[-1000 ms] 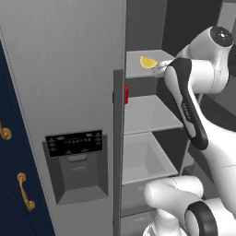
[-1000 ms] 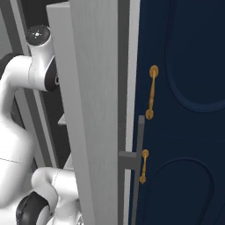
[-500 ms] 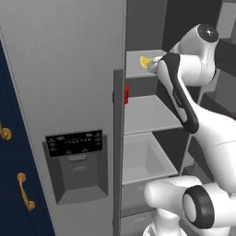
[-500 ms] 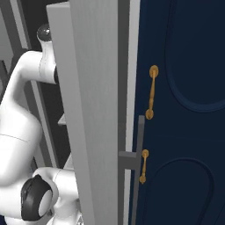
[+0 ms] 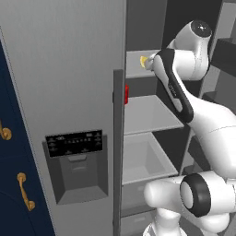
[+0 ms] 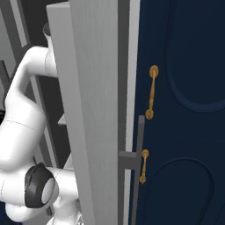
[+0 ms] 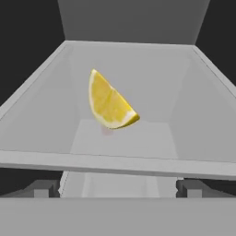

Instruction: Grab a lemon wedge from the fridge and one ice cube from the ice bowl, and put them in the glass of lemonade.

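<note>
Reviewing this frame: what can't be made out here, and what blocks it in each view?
- Lemon wedge, left base view: mostly covered by the arm; just a yellow sliver shows on the fridge shelf.
- Gripper, hand view: tips barely rise at the bottom edge; contact with the wedge cannot be judged, it looks apart.
- Fridge interior, right base view: blocked by the open door.
- Navy cabinet: cut off by the frame edge.
</note>
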Robot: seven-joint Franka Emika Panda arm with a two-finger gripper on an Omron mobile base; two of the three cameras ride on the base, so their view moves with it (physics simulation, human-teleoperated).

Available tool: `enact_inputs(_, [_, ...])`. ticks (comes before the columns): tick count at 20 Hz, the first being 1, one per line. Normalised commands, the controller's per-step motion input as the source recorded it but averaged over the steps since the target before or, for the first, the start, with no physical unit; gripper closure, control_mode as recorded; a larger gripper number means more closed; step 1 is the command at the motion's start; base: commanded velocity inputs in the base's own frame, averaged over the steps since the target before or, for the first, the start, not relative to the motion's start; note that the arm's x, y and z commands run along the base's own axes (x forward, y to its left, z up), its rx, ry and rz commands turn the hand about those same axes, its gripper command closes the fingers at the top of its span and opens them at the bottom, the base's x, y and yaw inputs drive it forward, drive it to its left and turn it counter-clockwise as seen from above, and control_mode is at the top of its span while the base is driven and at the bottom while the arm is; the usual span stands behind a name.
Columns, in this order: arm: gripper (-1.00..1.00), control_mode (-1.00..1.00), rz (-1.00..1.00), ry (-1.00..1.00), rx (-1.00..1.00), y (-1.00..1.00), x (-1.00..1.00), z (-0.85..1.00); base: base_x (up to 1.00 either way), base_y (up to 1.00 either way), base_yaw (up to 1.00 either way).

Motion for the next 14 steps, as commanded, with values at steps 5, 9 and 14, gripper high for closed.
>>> enact_inputs(5, [-1.00, -1.00, 0.03, 0.05, 0.00, 0.00, 0.28, 0.00, 0.00, 0.00, 0.00])
enact_inputs(9, [-1.00, -1.00, 0.04, 0.03, 0.00, 0.00, 0.31, -0.04, 0.00, 0.00, 0.00])
enact_inputs(14, [-1.00, -1.00, 0.03, 0.00, 0.00, 0.00, 0.34, -0.05, 0.00, 0.00, 0.00])
